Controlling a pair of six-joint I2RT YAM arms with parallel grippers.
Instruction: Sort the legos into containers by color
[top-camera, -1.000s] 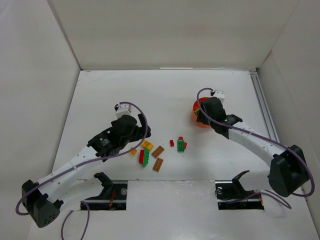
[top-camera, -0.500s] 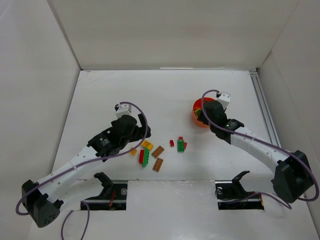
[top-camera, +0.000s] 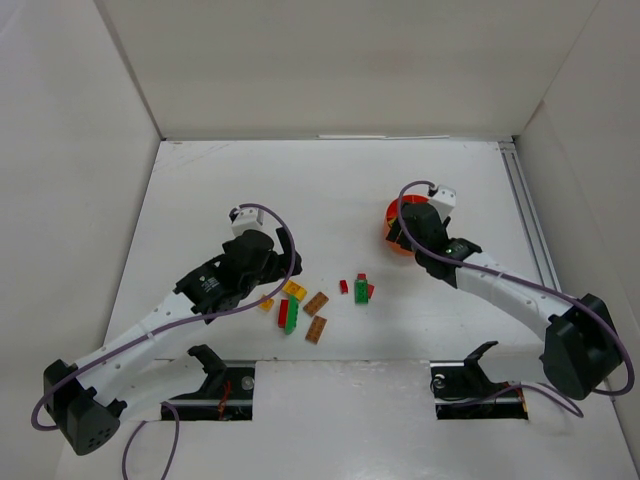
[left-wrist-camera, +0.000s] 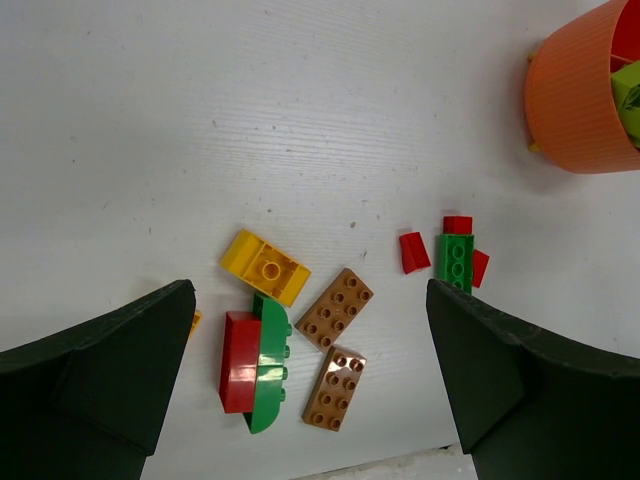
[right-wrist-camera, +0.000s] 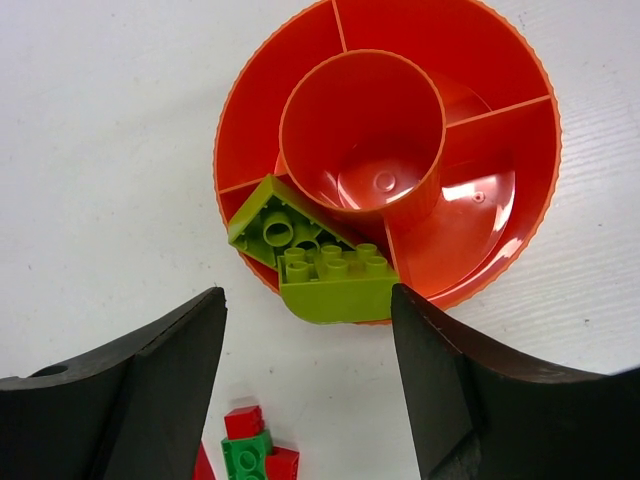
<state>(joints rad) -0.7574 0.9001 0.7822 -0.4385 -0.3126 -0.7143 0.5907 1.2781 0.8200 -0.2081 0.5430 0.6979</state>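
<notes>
Lime studded plastic bricks, two together, sit in one outer compartment of the round orange-red plastic bowl, below the spread, empty right pincer. Other loose bricks lie on the white tabletop beneath the left pincer, likewise spread and the nearer one. Two brown flat bricks lie diagonally between its fingers.

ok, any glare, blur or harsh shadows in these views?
Top external: even diffuse light, soft shadows, no glare. Left wrist: bricks sharp, left claw fingers dark and soft-edged at the bottom corners. Right wrist: mild shiny highlights in the centre cup of the bowl, lime bricks sharp, right claw fingers blurred.
</notes>
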